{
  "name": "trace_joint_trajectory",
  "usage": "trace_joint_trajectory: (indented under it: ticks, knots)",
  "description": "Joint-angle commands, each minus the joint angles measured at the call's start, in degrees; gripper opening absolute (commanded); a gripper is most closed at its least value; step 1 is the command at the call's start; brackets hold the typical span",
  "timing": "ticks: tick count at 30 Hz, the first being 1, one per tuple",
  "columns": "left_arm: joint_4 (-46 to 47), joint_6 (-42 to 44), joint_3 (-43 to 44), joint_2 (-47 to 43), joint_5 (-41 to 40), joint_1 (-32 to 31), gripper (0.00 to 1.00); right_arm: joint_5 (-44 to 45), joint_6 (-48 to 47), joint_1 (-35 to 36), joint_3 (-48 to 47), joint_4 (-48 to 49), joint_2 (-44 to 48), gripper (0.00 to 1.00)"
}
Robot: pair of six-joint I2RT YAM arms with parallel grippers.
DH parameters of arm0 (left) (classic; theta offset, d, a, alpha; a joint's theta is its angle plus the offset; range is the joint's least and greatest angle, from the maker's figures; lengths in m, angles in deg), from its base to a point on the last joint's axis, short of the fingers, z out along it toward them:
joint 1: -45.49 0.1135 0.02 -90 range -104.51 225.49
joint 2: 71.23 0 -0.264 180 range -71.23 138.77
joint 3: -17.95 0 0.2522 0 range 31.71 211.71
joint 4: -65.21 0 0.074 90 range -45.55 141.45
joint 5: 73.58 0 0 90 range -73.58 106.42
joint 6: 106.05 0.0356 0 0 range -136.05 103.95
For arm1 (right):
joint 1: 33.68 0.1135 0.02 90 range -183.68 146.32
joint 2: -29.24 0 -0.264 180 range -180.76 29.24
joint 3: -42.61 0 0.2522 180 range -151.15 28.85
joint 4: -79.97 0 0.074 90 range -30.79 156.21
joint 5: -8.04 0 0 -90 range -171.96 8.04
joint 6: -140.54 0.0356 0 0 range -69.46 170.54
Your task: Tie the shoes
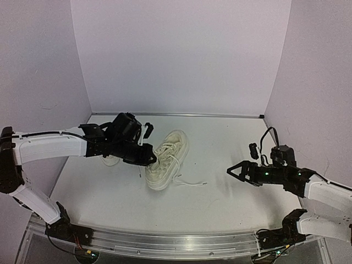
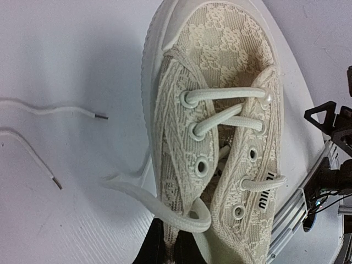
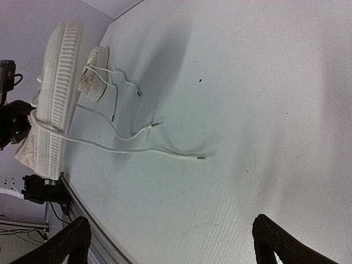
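Left gripper (image 1: 150, 159) pinched shut on shoe (image 1: 169, 154) edge. Right gripper (image 3: 171, 220) spread wide, empty, far off. Risk: shoe slips, loose lace (image 1: 190, 183) drags away.

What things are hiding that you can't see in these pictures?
The second cream canvas sneaker: top view, the white left arm covers most of it.
Heel of the cream lace-up canvas sneaker: left wrist view, cut off by the bottom edge.
The left gripper: left wrist view, jaws mostly buried under that sneaker's flap and white lace.
The right gripper: right wrist view, only two dark tips show.
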Motion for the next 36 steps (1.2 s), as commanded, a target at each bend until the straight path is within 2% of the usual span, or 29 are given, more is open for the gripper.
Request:
trace_joint_trajectory:
  ticks: [1, 4, 7, 13, 19, 27, 36]
  knots:
    - [9.3, -3.6, 0.9, -4.0, -3.4, -2.4, 0.00, -0.1, -1.7, 0.3, 0.6, -0.1, -0.6, 0.98]
    - [10.8, -4.9, -0.7, -2.4, -3.4, -3.1, 0.00, -0.1, -2.9, 0.3, 1.1, 0.0, -0.9, 0.98]
    - [12.7, -6.2, -2.2, -2.0, -3.3, -3.4, 0.00, -0.6, -4.7, 0.5, 2.7, 1.0, -0.9, 0.91]
    - [12.6, -6.4, -1.0, -2.6, -3.4, -3.4, 0.00, 0.9, -5.9, 2.8, 3.4, 6.9, -4.3, 0.86]
    - [11.6, -7.2, 1.0, -2.8, -2.0, -3.4, 0.00, 9.3, -10.9, 10.2, -4.2, 6.7, -13.5, 0.86]
    - [10.3, -7.4, 4.6, -4.2, -0.2, -3.4, 0.00, 22.5, -20.1, 22.3, -9.3, 17.3, -27.8, 0.88]
    - [10.5, -7.7, 5.3, -5.4, 2.1, -3.4, 0.00, 33.5, -27.2, 28.7, -9.8, 30.9, -37.2, 0.85]
